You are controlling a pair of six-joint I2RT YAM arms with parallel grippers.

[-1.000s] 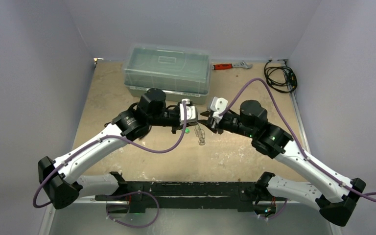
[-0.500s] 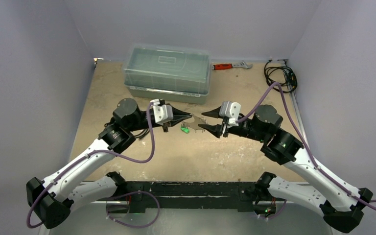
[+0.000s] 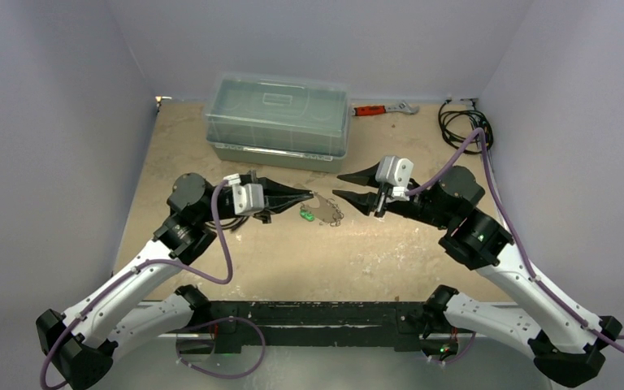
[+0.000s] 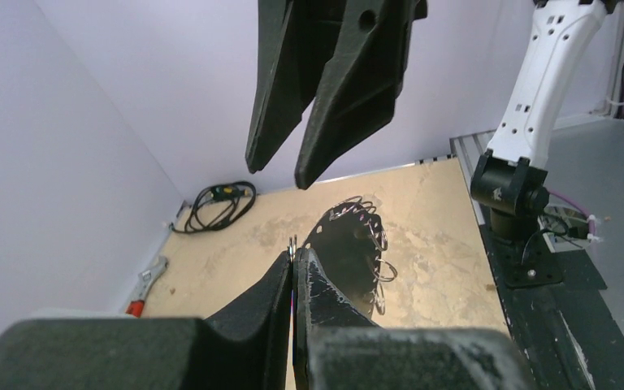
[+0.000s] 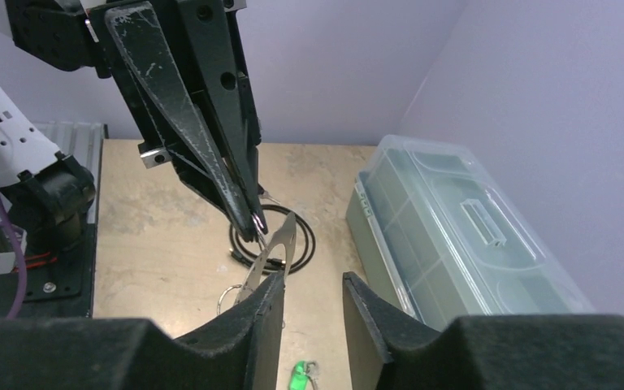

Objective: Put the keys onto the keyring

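My left gripper [image 3: 309,195] [image 4: 294,258] is shut on the keyring's thin wire ring [image 4: 292,242], pinched at the fingertips. The keyring's flat oval tag [image 3: 326,210] [image 5: 277,246] hangs from that ring above the table, with small wire rings [image 4: 379,264] along its edge. A green-headed key [image 3: 306,215] [image 5: 298,376] lies on the table under the tag. I cannot pick out any silver keys. My right gripper [image 3: 337,185] [image 5: 314,280] is open just right of the tag, with nothing between its fingers; the tag passes beside its left finger [image 5: 266,321].
A clear lidded box [image 3: 278,114] stands at the back centre. A red-handled wrench [image 3: 383,108] and a bundle of black cable [image 3: 463,126] lie at the back right. A black cable loop [image 5: 305,240] lies under my left gripper. The table [image 3: 374,252] is tan.
Both arms have moved up, the left one also a little leftward. The tag has stayed hanging from the left gripper. The right gripper now stands clear of it.
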